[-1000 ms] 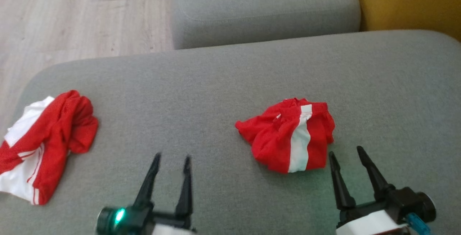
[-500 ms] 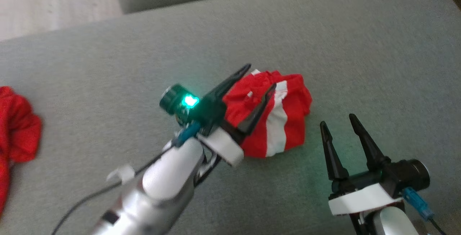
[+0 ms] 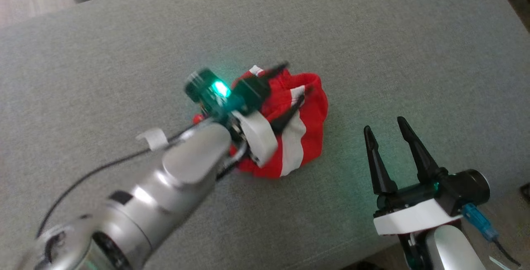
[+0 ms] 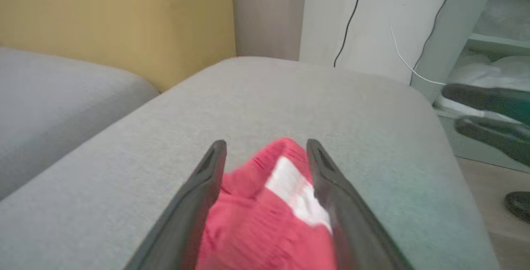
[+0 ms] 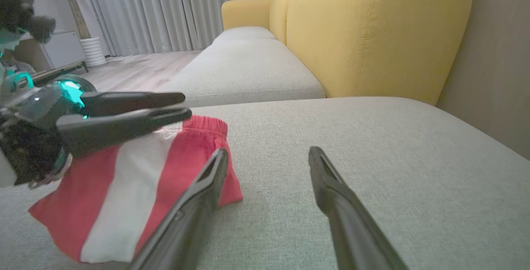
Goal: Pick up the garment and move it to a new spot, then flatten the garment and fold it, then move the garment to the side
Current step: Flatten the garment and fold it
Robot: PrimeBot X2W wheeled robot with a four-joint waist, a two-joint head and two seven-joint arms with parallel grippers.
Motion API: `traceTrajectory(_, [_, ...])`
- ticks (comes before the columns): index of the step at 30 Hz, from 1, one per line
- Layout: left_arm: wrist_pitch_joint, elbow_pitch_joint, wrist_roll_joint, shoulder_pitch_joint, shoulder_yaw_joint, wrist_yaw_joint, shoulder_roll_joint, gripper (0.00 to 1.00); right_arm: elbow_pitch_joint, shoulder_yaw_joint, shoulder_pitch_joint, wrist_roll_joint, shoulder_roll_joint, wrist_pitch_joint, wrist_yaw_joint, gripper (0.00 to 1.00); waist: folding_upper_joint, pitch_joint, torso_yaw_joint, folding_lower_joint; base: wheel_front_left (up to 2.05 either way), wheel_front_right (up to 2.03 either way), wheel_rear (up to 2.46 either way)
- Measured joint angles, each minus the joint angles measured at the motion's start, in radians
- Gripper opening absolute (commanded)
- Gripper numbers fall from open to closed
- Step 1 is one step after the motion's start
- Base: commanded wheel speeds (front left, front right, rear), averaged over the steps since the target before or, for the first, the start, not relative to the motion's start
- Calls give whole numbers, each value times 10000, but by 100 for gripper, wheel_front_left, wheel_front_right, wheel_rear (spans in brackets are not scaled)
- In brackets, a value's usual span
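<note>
Dropped lower, left gripper (image 3: 296,78) now straddles the crumpled red, white-striped cloth garment (image 3: 311,114), jaws spread, nothing pinched yet, so pickup seems next; right gripper (image 3: 384,126) idles open, empty.

Home living room, grey upholstered seat (image 3: 372,34), yellow sofa back (image 5: 372,34), long grey curtains (image 5: 165,9), pale wood floor (image 5: 136,71), dark shoes (image 4: 488,98) (blurred) by a shelf (image 4: 497,40).

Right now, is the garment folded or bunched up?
Bunched up: the garment lies in a rumpled heap on the cushion, not flat.
</note>
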Motion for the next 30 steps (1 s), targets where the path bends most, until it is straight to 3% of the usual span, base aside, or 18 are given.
traceTrajectory(6, [96,821,-569,-567,-815,0,40,100,-17,8,-12,36,0,0,0,100,0,190,-144,1,0,0,0])
traceTrajectory(10, [424,366,-1206,-487,-1390,0,31,100,-35,-111,-11,35,2,0,0,100,0,204,-63,0,0,0,0])
traceTrajectory(16, [464,-424,-1216,-505,-1615,0,188,100,-33,-151,-14,33,2,0,0,100,0,189,118,0,0,0,0])
traceTrajectory(22, [1235,-1304,-495,-390,-1636,0,242,100,-33,-29,-57,19,2,0,0,100,0,240,153,0,0,0,0])
traceTrajectory(30, [1802,-1705,104,-73,-1668,0,734,100,-35,-8,-231,29,0,0,0,100,0,314,-53,0,0,0,0])
